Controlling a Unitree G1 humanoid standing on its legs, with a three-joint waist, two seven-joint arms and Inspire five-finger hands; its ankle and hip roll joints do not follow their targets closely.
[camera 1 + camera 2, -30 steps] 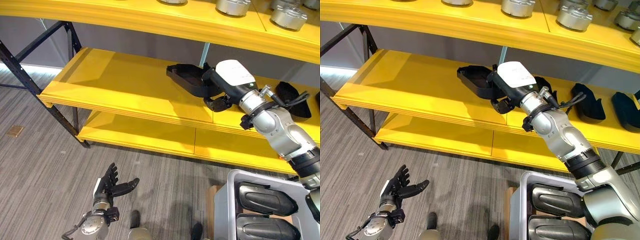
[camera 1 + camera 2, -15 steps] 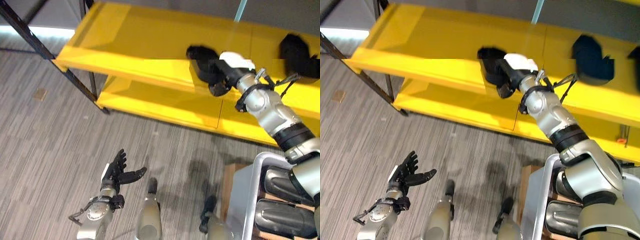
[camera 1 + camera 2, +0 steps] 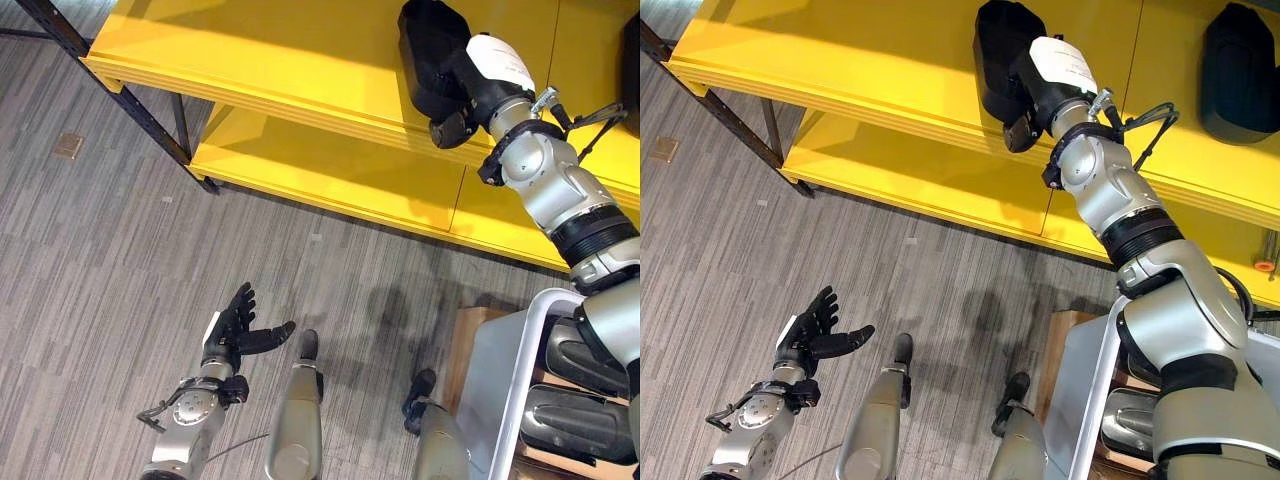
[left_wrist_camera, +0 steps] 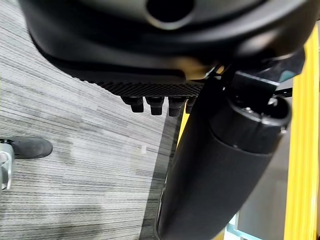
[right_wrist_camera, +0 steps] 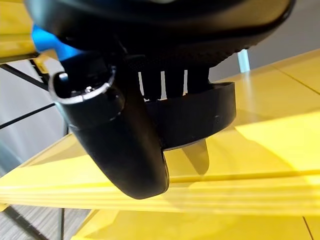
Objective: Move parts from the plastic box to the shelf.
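A black moulded part (image 3: pixel 425 50) is held just above the yellow middle shelf (image 3: pixel 250 50). My right hand (image 3: pixel 480 85) reaches over the shelf and is shut on the part. In the right wrist view its fingers hook over the part's rim (image 5: pixel 200 117) and the thumb (image 5: pixel 120 145) is outside the wall. The grey plastic box (image 3: pixel 520 370) stands at the lower right with more black parts (image 3: pixel 580 425) inside. My left hand (image 3: pixel 232 330) hangs open low over the floor at the lower left, its fingers (image 4: pixel 155 102) straight and holding nothing.
A second black part (image 3: pixel 1238 70) lies further right on the same shelf. A lower yellow shelf (image 3: pixel 330 170) runs beneath. The dark rack leg (image 3: pixel 120 100) slants down to the grey striped floor (image 3: pixel 120 250) at the left.
The camera has tilted down, so the shelves sit higher in the picture and more floor shows. My right hand keeps holding the black part over the shelf. The left hand keeps its pose.
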